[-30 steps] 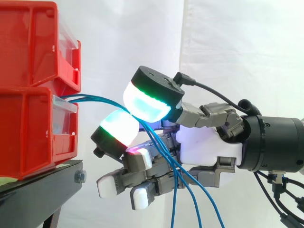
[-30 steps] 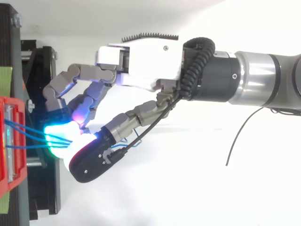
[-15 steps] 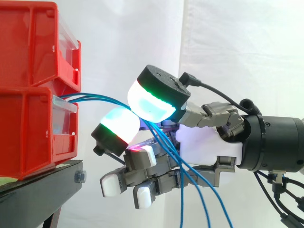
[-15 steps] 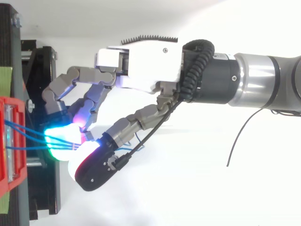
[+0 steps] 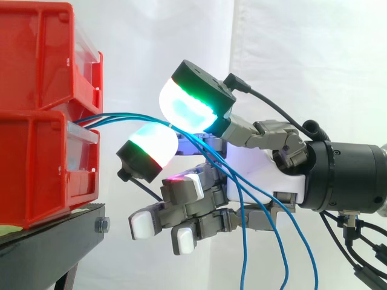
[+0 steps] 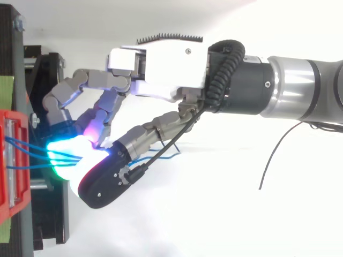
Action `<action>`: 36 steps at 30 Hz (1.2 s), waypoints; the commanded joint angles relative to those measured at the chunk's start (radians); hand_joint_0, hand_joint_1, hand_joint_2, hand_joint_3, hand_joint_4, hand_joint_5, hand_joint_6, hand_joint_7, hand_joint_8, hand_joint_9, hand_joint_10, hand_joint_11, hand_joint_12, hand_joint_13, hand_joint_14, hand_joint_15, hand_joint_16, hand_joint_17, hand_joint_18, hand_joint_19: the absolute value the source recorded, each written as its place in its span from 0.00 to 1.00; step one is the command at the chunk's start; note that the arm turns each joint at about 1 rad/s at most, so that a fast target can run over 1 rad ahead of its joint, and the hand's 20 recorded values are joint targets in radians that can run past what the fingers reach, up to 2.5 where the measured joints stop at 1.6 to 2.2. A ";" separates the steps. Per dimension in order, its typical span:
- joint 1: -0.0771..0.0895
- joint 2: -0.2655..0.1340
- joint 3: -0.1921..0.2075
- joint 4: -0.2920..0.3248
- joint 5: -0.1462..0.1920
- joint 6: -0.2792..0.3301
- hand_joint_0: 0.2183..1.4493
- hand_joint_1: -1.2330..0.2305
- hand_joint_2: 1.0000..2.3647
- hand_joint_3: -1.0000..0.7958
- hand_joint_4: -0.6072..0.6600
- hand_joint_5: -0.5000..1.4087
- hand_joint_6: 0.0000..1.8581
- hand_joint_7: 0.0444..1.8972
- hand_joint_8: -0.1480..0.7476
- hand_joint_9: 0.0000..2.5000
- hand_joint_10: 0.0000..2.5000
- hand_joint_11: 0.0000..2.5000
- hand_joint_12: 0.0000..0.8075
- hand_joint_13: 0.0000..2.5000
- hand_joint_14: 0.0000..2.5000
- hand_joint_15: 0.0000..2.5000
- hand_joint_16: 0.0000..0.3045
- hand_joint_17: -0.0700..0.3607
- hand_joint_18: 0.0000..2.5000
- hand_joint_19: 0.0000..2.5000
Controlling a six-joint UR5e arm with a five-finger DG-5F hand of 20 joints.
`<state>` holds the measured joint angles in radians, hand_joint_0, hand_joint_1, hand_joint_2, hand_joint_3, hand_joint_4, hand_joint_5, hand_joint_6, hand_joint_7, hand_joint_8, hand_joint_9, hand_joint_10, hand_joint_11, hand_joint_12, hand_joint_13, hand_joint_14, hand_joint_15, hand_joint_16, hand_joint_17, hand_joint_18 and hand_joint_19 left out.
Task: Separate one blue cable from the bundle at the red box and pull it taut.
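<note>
Several thin blue cables (image 5: 121, 118) come out of the lower red bin (image 5: 36, 169) and run almost level to my hand (image 5: 260, 175). There they pass between two glowing pads, the thumb's (image 5: 184, 109) above and a curled finger's (image 5: 154, 148) below, which close on them. Behind the pads the cables drop in loose loops (image 5: 278, 241) past the palm. In the top view the cables (image 6: 27, 155) fan out from the bin's front (image 6: 10, 160) and meet at the glowing pads (image 6: 64, 160). The other fingers (image 5: 175, 220) curl below, holding nothing.
A second red bin (image 5: 36, 54) is stacked on the lower one. Both sit on a black stand (image 5: 48, 241) at the left. A white curtain hangs behind, and the arm (image 6: 300, 91) reaches in from the right.
The hand has risen slightly and tipped its thumb pad upward. The cables near the bin have lifted to nearly level, and the hanging loops have swung to the right.
</note>
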<state>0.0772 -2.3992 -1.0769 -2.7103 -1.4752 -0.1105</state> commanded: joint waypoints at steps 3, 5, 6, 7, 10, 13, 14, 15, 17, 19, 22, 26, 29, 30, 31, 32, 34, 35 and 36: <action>-0.002 0.000 0.000 0.000 0.000 0.005 0.32 0.37 0.01 0.33 0.42 0.22 0.42 0.59 0.51 0.47 0.01 0.41 0.43 0.33 0.01 0.21 0.14 0.39 0.34 0.33; -0.002 0.000 0.000 0.000 0.000 0.005 0.31 0.38 0.01 0.35 0.44 0.22 0.40 0.62 0.51 0.47 0.01 0.41 0.43 0.33 0.01 0.21 0.14 0.39 0.34 0.33; -0.002 0.000 0.002 0.000 0.000 0.006 0.31 0.39 0.01 0.37 0.44 0.22 0.39 0.63 0.51 0.47 0.01 0.41 0.43 0.33 0.01 0.21 0.14 0.39 0.34 0.33; -0.002 0.000 0.000 0.000 0.000 0.006 0.31 0.40 0.01 0.38 0.45 0.22 0.38 0.63 0.51 0.46 0.01 0.40 0.44 0.33 0.01 0.21 0.14 0.39 0.34 0.33; -0.002 0.000 0.000 0.000 0.000 0.006 0.31 0.41 0.01 0.41 0.47 0.23 0.37 0.65 0.51 0.46 0.01 0.40 0.44 0.33 0.01 0.22 0.14 0.39 0.34 0.34; -0.002 0.000 0.000 0.000 0.000 0.006 0.31 0.42 0.01 0.43 0.47 0.23 0.36 0.66 0.51 0.46 0.01 0.40 0.44 0.33 0.01 0.22 0.15 0.40 0.34 0.33; -0.004 -0.001 0.000 0.000 0.000 0.006 0.31 0.42 0.01 0.43 0.48 0.23 0.36 0.66 0.52 0.46 0.01 0.40 0.45 0.32 0.01 0.22 0.15 0.40 0.33 0.33; -0.002 0.000 0.000 0.000 0.000 0.006 0.31 0.41 0.02 0.45 0.48 0.23 0.36 0.67 0.52 0.46 0.01 0.41 0.45 0.32 0.01 0.22 0.15 0.40 0.33 0.33; -0.004 0.000 0.000 0.000 0.001 0.006 0.30 0.40 0.02 0.46 0.49 0.22 0.36 0.67 0.53 0.45 0.01 0.41 0.45 0.32 0.01 0.22 0.15 0.40 0.33 0.33; -0.002 -0.001 -0.001 0.000 0.000 0.006 0.29 0.38 0.02 0.48 0.51 0.21 0.39 0.66 0.53 0.45 0.01 0.43 0.46 0.32 0.01 0.22 0.15 0.41 0.34 0.33; -0.002 -0.001 -0.001 0.000 0.001 0.006 0.30 0.35 0.02 0.50 0.51 0.20 0.42 0.65 0.52 0.45 0.01 0.44 0.45 0.32 0.01 0.22 0.15 0.40 0.34 0.33; 0.000 -0.001 -0.003 0.000 0.001 0.006 0.32 0.29 0.02 0.51 0.51 0.18 0.46 0.68 0.53 0.43 0.01 0.45 0.46 0.31 0.01 0.22 0.15 0.40 0.34 0.33; 0.001 0.000 -0.001 -0.002 0.001 0.006 0.36 0.24 0.02 0.46 0.50 0.18 0.47 0.69 0.52 0.43 0.01 0.46 0.45 0.31 0.01 0.21 0.15 0.40 0.34 0.32; 0.001 0.000 -0.003 -0.003 0.001 0.006 0.38 0.23 0.01 0.43 0.49 0.17 0.48 0.69 0.52 0.43 0.01 0.46 0.45 0.31 0.01 0.21 0.15 0.40 0.34 0.32; 0.001 -0.001 -0.003 -0.003 0.001 0.006 0.42 0.21 0.01 0.39 0.47 0.17 0.48 0.69 0.52 0.44 0.01 0.47 0.44 0.32 0.01 0.21 0.15 0.40 0.34 0.31; 0.001 -0.001 -0.003 -0.003 0.001 0.006 0.44 0.21 0.01 0.36 0.46 0.17 0.48 0.69 0.52 0.44 0.01 0.47 0.44 0.32 0.01 0.21 0.15 0.40 0.34 0.31; 0.003 0.000 -0.003 -0.003 0.004 0.006 0.45 0.21 0.01 0.33 0.45 0.17 0.48 0.69 0.52 0.44 0.01 0.47 0.44 0.32 0.01 0.21 0.15 0.40 0.34 0.31; 0.003 -0.001 -0.003 -0.003 0.004 0.006 0.47 0.21 0.00 0.29 0.44 0.18 0.49 0.70 0.52 0.44 0.01 0.48 0.44 0.32 0.01 0.21 0.15 0.39 0.34 0.31; 0.003 0.000 -0.003 -0.003 0.004 0.006 0.48 0.22 0.00 0.28 0.44 0.18 0.49 0.72 0.53 0.45 0.01 0.48 0.43 0.33 0.01 0.21 0.15 0.39 0.34 0.31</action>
<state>0.0792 -2.4000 -1.0796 -2.7134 -1.4725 -0.1043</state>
